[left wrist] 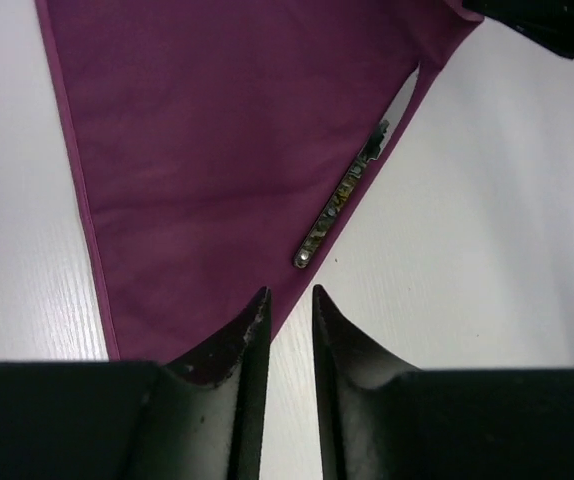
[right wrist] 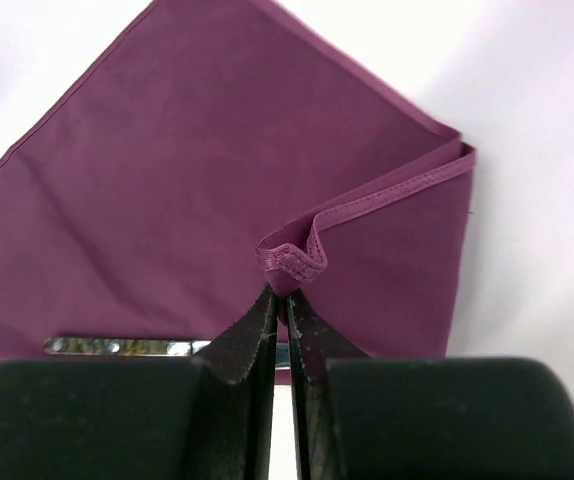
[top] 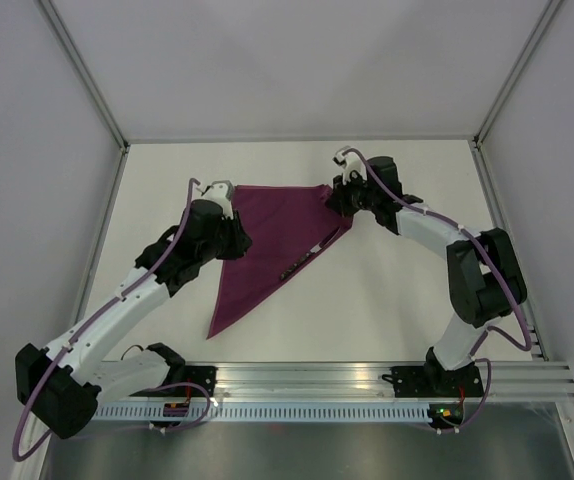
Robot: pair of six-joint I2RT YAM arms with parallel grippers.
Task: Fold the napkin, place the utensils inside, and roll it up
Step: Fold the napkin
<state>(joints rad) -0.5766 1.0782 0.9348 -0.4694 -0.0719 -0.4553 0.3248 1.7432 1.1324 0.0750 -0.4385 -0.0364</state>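
Black fingers (right wrist: 247,350) of the right gripper (right wrist: 289,300) fill the bottom of the right wrist view. Its jaws are pressed together on a small raised loop of hem of the napkin (right wrist: 197,170).

This magenta-purple cloth lies folded into a triangle on the far middle part of the white table (top: 387,290). One straight edge runs along the far side, parallel with the back wall (top: 297,70). The two other edges come down to a narrow point directed to the near left. The right gripper holds the far right corner, where the stitched layers stand a little apart.

A silvery utensil (left wrist: 342,200) with a patterned handle lies on the cloth, just at the slanted right edge and in line with it.

The left gripper (left wrist: 289,298) is at the left part of the napkin in the top view. Its jaws stand a small gap apart, with nothing seen between them. In its own view one tip is in front of the cloth's border and the other in front of bare table. Whether they touch the cloth I cannot tell.

To the right of the slanted edge, white table surface shows broadly up to the right arm (top: 467,270). A strip of it shows also between the napkin's point and the aluminium rail (top: 367,378). The left arm (top: 127,300) reaches across the left side.
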